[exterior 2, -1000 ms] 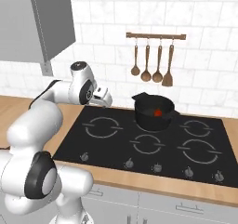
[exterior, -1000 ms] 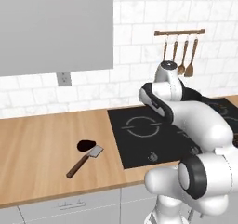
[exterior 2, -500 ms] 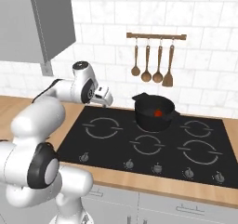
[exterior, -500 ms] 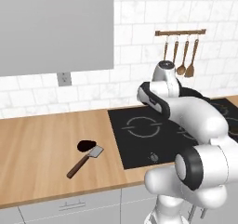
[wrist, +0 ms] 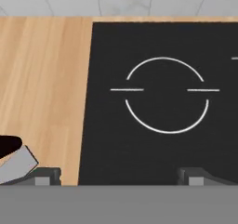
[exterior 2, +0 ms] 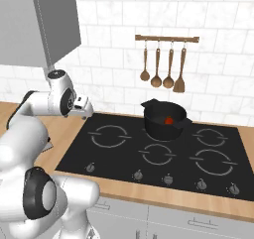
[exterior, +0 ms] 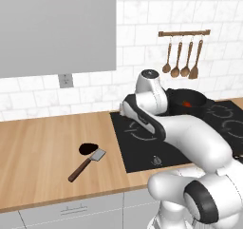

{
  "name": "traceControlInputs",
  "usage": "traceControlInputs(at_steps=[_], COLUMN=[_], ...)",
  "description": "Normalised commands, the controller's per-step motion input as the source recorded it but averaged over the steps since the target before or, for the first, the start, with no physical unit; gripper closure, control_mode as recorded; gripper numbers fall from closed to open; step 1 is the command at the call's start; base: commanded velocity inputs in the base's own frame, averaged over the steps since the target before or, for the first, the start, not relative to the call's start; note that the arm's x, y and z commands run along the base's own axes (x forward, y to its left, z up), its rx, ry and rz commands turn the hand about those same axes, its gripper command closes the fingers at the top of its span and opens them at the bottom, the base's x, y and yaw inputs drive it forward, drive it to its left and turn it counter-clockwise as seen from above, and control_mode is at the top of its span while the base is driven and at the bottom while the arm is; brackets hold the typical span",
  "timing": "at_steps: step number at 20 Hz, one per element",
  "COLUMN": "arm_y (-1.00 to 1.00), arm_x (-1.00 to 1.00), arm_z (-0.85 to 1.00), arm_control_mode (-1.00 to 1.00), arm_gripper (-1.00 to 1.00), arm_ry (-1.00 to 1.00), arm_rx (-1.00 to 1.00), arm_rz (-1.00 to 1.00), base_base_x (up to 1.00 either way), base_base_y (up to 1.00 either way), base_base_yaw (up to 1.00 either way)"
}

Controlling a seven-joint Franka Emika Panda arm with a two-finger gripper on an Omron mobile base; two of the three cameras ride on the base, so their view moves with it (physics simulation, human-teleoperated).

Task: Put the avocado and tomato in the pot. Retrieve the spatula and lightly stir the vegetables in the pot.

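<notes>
Avocado (exterior: 88, 148) touching spatula (exterior: 87, 162) blade, left of and below open, empty gripper (wrist: 116, 175) | right base view: tomato (exterior 2: 169, 120) inside pot (exterior 2: 162, 122)

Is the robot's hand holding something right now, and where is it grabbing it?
Nothing is held. In the hand view the gripper has its fingertips wide apart with only the counter and black stovetop between them. The avocado and spatula lie on the wooden counter.

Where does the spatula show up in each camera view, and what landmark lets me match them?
Left base view: the spatula lies on the wooden counter, left of the black cooktop, blade beside the avocado.
Right base view: not in it.
Hand view: its blade at the lower left edge.
Shared landmark: the cooktop's left edge.
</notes>
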Motion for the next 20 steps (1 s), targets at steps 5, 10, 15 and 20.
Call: traceControlInputs(at_steps=[5, 10, 15, 20], arm_y=[0.9, 0.93, 0.91, 0.77], arm_x=[-0.41, -0.05, 0.06, 0.01], arm_z=[-0.12, -0.17, -0.29, -0.33], arm_control_mode=[-1.0, -1.0, -1.0, -1.0], arm_gripper=[-1.0, -1.0, -1.0, -1.0], arm_ry=[0.0, 0.02, 0.06, 0.06], arm_rx=[0.0, -0.01, -0.04, -0.07], arm_rz=[0.25, 0.27, 0.2, 0.12], base_base_x=[0.0, 0.0, 0.0, 0.0], base_base_y=[0.0, 0.0, 0.0, 0.0], base_base_yaw=[0.0, 0.0, 0.0, 0.0])
